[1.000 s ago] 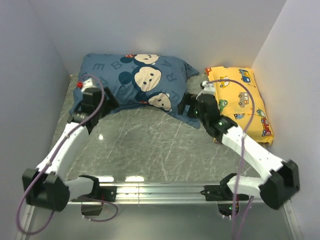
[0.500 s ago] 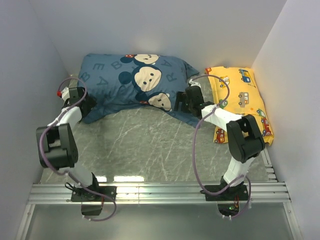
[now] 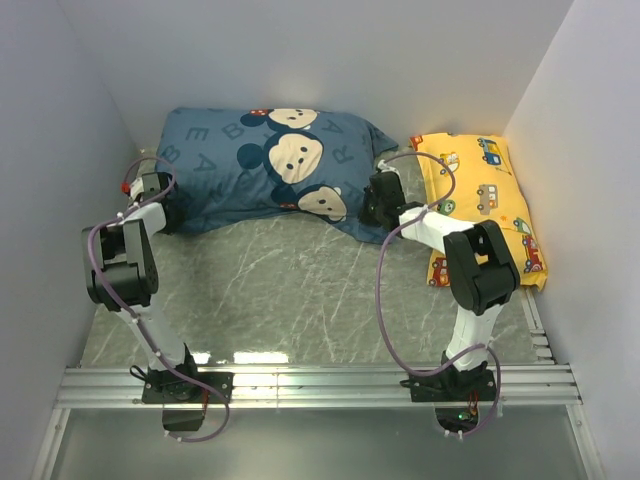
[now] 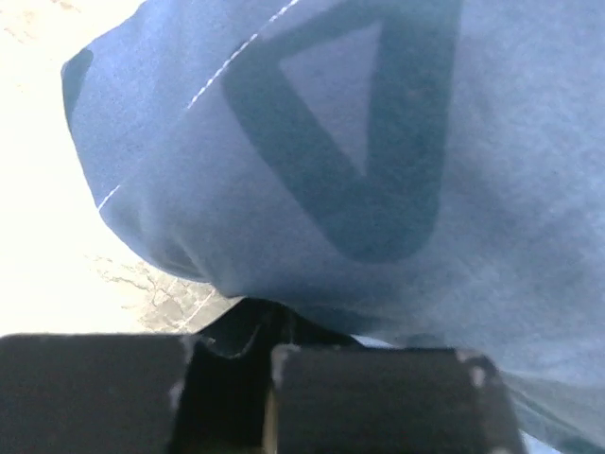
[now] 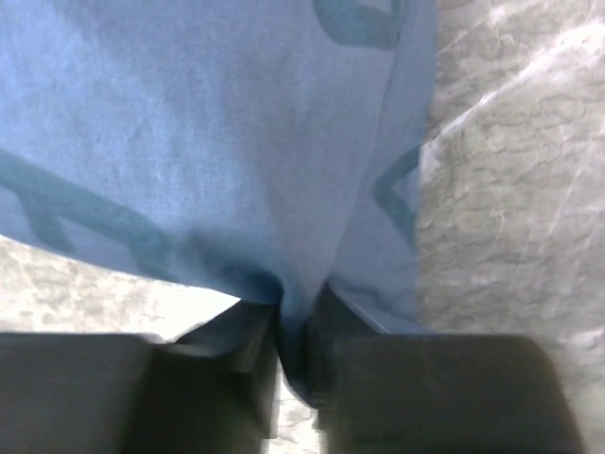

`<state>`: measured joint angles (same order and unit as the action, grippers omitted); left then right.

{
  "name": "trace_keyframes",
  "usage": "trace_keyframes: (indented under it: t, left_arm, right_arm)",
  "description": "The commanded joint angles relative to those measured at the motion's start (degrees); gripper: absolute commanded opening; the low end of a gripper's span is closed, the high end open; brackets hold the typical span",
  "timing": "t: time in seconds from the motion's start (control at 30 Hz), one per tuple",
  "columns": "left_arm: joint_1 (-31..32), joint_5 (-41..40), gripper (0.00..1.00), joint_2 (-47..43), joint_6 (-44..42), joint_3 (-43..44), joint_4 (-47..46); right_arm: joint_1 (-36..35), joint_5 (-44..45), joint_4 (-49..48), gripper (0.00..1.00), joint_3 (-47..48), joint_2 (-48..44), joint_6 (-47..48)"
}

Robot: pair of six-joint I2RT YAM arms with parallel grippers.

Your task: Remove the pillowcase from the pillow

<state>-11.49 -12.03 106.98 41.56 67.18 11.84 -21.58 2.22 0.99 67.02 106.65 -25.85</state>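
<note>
Here we pinch the soft, matte blue pillowcase [image 3: 225,165]: left gripper [image 4: 248,326] at its 8 o'clock corner, right gripper [image 5: 295,317] at 4 o'clock, cloth bunched between closed fingers [image 5: 425,392].

Your overhead view's bright and even, glare spots on the near desk [image 3: 300,290]; both wrist views are soft, left one's blown out.

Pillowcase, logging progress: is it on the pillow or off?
On. The pillowcase lies plump and filled, no white pillow showing; left gripper and right gripper pinch its edge.
</note>
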Motion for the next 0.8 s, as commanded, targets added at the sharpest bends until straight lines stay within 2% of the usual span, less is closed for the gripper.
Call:
trace_keyframes:
  t: [0.0, 0.1, 0.23, 0.4, 0.53, 0.67, 0.77]
  left_arm:
    - [-0.3, -0.2, 0.0, -2.5, 0.3, 1.5, 0.0]
    - [-0.3, -1.0, 0.0, -7.5, 0.6, 1.1, 1.4]
    - [-0.2, -2.4, 0.01, -15.6, 1.0, 2.6, 5.0]
    - [-0.3, -4.8, 0.01, -31.6, -2.3, 5.3, 11.3]
    - [-0.2, -6.3, 0.01, -45.9, -6.2, 10.4, 14.1]
    - [-0.3, -4.6, 0.0, -49.5, -8.8, 16.7, 16.1]
    - [-0.2, -1.6, 0.0, -44.2, -8.9, 19.8, 17.2]
  right_arm:
    - [0.0, 1.7, 0.4, 0.01, 3.5, -1.3, -0.8]
    - [-0.2, 2.3, 2.7, 0.0, 4.0, -3.5, -0.1]
    - [-0.1, 2.3, 5.4, 0.0, 4.3, -11.0, 1.0]
    - [0.0, 0.9, 12.2, 0.0, 5.8, -24.0, 2.4]
    - [-0.6, -0.1, 17.7, 0.0, 11.1, -34.6, 3.5]
    - [-0.8, 2.0, 20.6, 0.0, 14.2, -41.1, 3.9]
    - [-0.8, 3.1, 21.1, 0.0, 14.1, -40.2, 3.4]
